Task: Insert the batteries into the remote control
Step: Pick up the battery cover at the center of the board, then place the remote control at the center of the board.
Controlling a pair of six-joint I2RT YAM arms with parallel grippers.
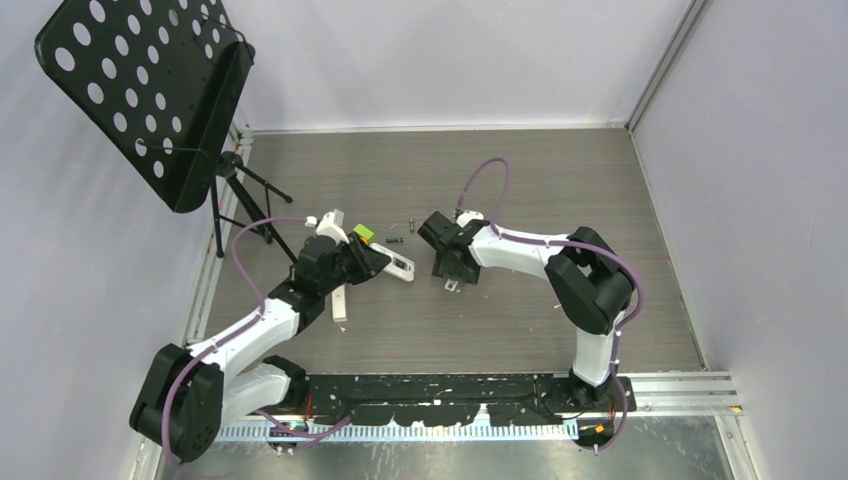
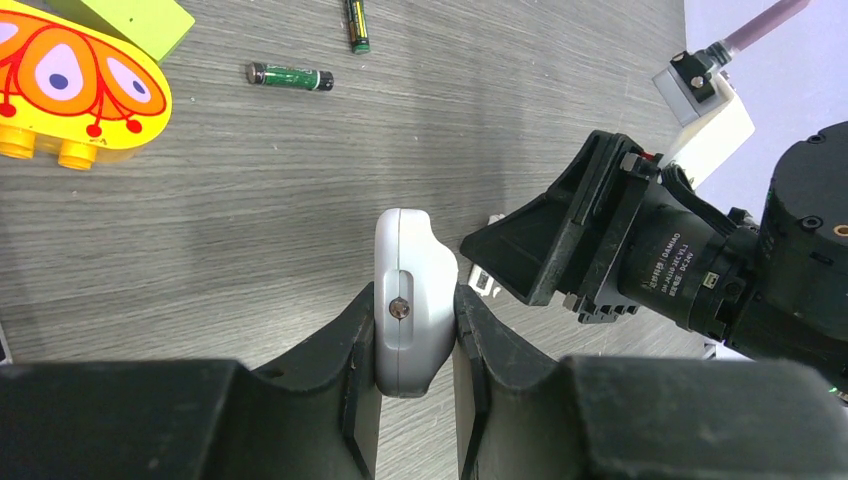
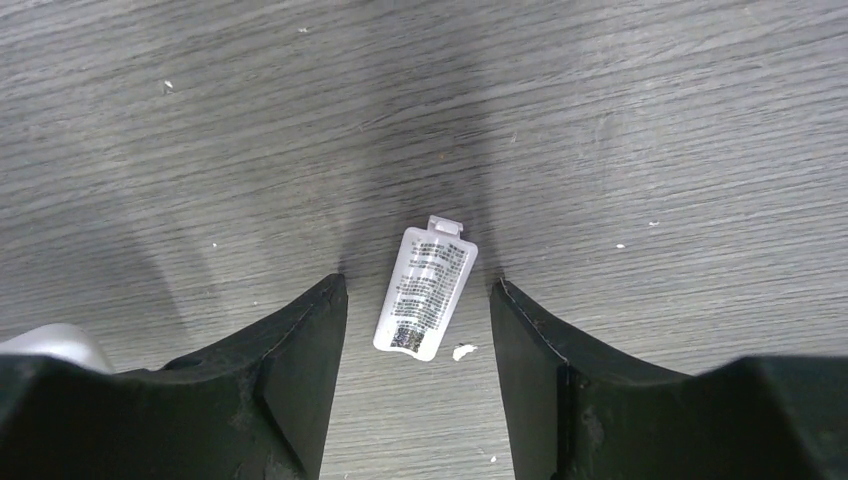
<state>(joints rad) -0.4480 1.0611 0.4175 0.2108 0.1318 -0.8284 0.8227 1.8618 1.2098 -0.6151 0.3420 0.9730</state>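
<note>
The left jaws were clamped on the remote control (image 2: 412,300), one black finger (image 2: 355,340) pressed to each long side of its rounded white end. That end stuck out past the fingertips and stood on edge, with a small screw facing the wrist camera. The remote was held up clear of the counter (image 1: 500,180).

The right jaws stood apart. Their fingers (image 3: 290,370) were on either side of a small white battery cover (image 3: 423,292), and neither one touched it. The cover lay flat on the counter, printed face up, with its clip tab pointing away from the wrist. A white crumb (image 3: 463,352) lay just beside its near end.

From the left wrist we saw the right arm (image 2: 700,270) close on the right of the held remote. Beyond the remote, two batteries (image 2: 290,76) lay loose on the counter. They were dark green with metal ends, apart from each other and well apart from both pairs of jaws. An orange-and-yellow toy (image 2: 70,90) and a green block (image 2: 130,20) sat near them on the left.

From above, a second white remote (image 1: 340,302) lay beside the left arm. Another white piece (image 1: 331,219), near the toy, was part of the left arm. A black perforated music stand (image 1: 150,90) stood at the far left corner.
</note>
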